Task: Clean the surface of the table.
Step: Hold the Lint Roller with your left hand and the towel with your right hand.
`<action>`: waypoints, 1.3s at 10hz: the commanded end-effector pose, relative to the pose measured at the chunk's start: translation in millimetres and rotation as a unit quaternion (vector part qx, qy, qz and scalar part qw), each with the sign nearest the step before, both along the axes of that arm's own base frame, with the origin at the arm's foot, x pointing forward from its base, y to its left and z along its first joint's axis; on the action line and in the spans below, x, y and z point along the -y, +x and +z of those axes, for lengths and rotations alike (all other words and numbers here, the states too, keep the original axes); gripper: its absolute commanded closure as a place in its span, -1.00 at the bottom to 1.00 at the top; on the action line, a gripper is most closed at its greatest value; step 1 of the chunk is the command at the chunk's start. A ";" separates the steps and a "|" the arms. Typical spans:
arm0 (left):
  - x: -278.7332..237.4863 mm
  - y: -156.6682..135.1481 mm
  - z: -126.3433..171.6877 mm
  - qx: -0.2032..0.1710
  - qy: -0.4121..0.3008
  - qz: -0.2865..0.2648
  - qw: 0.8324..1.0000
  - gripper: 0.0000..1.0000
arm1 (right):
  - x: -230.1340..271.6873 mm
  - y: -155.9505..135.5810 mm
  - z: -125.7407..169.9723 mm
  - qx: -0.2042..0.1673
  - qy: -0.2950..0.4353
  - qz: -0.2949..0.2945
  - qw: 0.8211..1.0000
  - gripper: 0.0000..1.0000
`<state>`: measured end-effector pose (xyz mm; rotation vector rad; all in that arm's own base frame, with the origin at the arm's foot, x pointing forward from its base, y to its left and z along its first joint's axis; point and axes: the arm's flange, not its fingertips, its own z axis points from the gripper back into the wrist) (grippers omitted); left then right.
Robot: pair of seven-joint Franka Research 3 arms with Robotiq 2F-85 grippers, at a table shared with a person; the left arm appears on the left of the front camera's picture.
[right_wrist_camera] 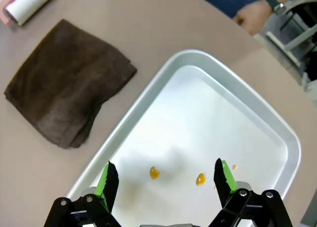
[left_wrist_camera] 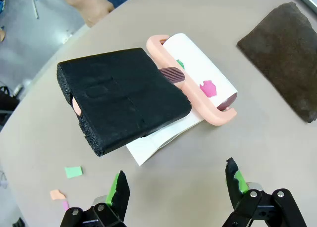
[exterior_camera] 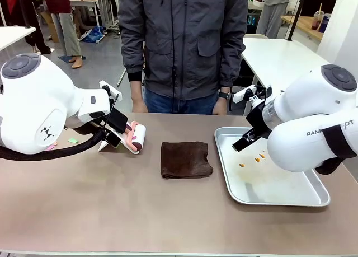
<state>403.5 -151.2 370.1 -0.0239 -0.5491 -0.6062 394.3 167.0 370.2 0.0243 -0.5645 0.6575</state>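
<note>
Shared workroom, beige table (exterior_camera: 112, 212) running the full width in front, a person standing at its far edge. On it: roller (exterior_camera: 136, 137) with black foam grip (left_wrist_camera: 124, 98) at left, brown cloth (exterior_camera: 185, 159) in the middle, tray (exterior_camera: 279, 198) at right with orange spots (right_wrist_camera: 154, 173). Paper scraps (left_wrist_camera: 73, 171) loose near the roller (likely the mess to lift). Left gripper (left_wrist_camera: 176, 176) spread wide, grasping nothing, poised just short of the foam. Right gripper (right_wrist_camera: 165, 170) likewise spread and empty above the tray. Risks, as judged: closing off-centre on soft foam and tipping the roller; dragging the white sheet (left_wrist_camera: 148, 148) beneath, hard to tell whether attached; brushing scraps off the edge.
</note>
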 end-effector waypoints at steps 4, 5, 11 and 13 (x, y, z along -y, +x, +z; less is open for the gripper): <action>0.1 -0.1 0.0 0.000 0.000 0.000 1.000 -1.00 | 0.0 0.1 0.2 0.000 0.000 0.000 1.000 -1.00; 0.1 -0.1 0.0 0.000 0.000 0.000 1.000 -1.00 | 0.0 0.1 0.2 0.000 0.000 0.000 1.000 -1.00; -2.4 -3.5 4.3 -0.016 -0.010 -0.006 1.000 -1.00 | 1.1 -1.4 5.8 -0.037 0.020 -0.012 0.999 -1.00; -12.6 -12.4 18.1 -0.054 -0.030 -0.014 0.998 -1.00 | 6.5 -4.6 18.5 -0.102 0.037 -0.085 0.990 -1.00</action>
